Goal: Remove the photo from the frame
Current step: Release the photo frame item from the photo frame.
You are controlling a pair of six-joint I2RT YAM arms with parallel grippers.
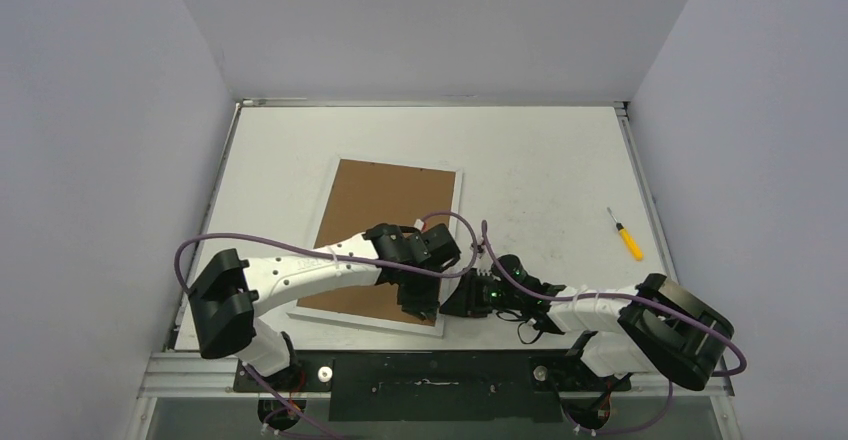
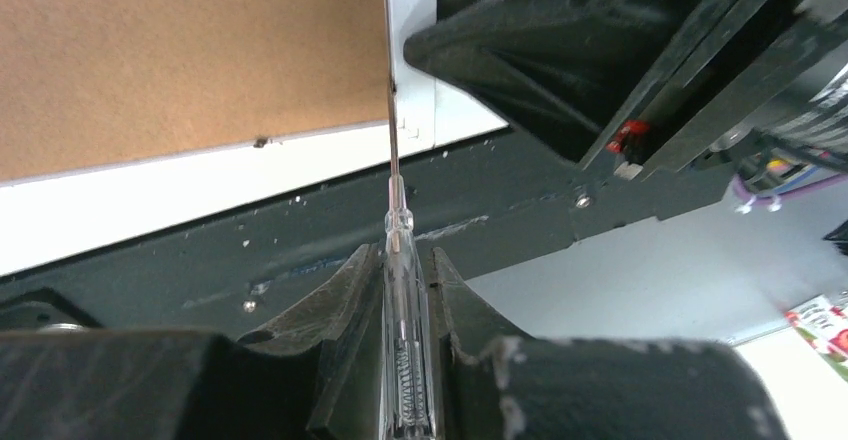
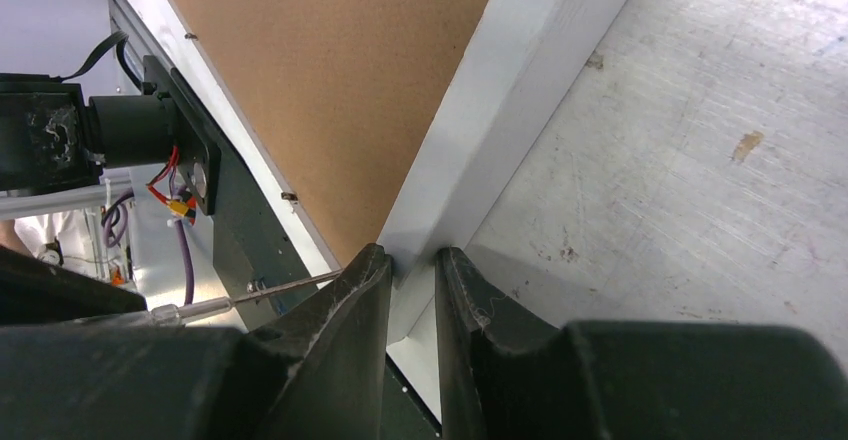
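Note:
The frame lies face down on the table, its brown fibreboard back up inside a narrow white border. My left gripper is shut on a clear-handled screwdriver. The screwdriver's thin shaft reaches to the seam between the brown back and the white border at the frame's near right corner. My right gripper is shut on that corner's white border, one finger on each side. The screwdriver shaft also shows in the right wrist view. The photo is hidden.
A yellow-handled screwdriver lies on the table at the right. The black mounting rail runs along the near edge, just below the frame's corner. White walls enclose the table on the left, far and right sides.

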